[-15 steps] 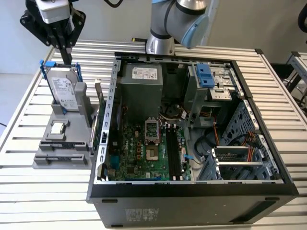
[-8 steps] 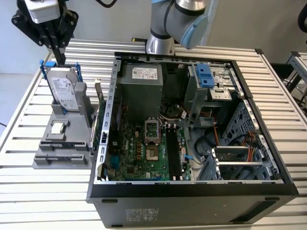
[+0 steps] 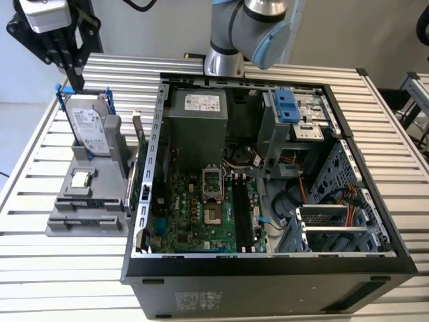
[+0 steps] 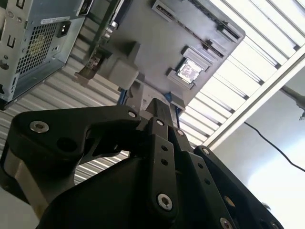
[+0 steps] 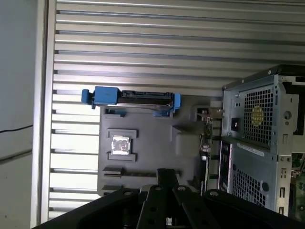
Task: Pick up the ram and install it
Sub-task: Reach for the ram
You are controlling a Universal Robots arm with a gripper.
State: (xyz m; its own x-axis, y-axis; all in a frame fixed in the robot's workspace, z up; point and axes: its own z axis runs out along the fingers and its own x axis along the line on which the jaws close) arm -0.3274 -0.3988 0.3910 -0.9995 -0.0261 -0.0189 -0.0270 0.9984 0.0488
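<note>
My gripper hangs at the exterior view's top left, high above the grey holder. Its black fingers meet at one tip and nothing is between them, so it is shut. In the first wrist view the gripper ends over a long slot of the holder, where the ram shows as a thin dark strip seen edge-on. In the second wrist view the gripper points down at the same holder. The black memory slots run along the green motherboard inside the open computer case.
A silver hard drive in a blue frame stands upright at the holder's far end. A small processor chip lies in the holder's middle. A circuit card stands between holder and case. The slatted metal table spreads around them.
</note>
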